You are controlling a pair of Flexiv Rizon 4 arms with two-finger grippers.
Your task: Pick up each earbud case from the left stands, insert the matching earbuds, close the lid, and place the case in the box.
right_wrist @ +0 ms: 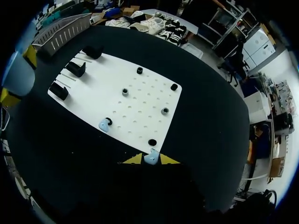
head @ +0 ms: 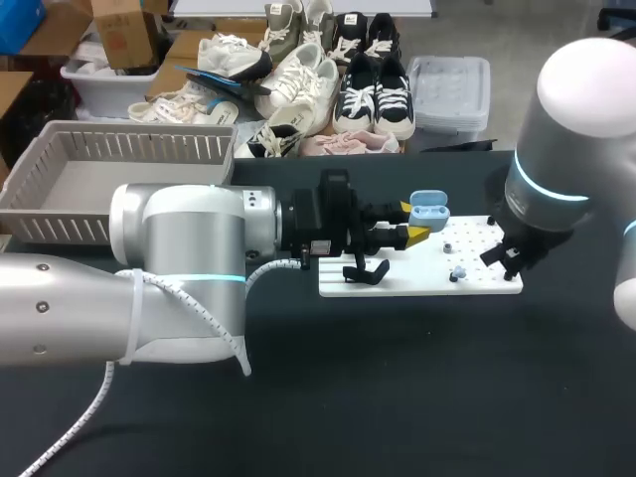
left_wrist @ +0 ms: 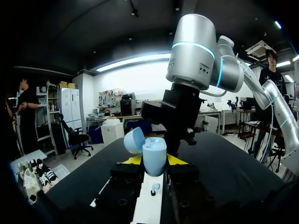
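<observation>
While the left fingers (left_wrist: pixel 133 160) grip the open earbud case (left_wrist: pixel 154 151), the right fingers (right_wrist: pixel 133 159) pinch a blue earbud (right_wrist: pixel 151 158); another earbud (head: pixel 457 271) lies at the white board's (head: pixel 397 283) four o'clock.

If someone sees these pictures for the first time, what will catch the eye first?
The open light blue earbud case, gripped by the left gripper above the white board. Next, the right gripper pinching a small blue earbud at the board's edge; another earbud lies on the board.
</observation>
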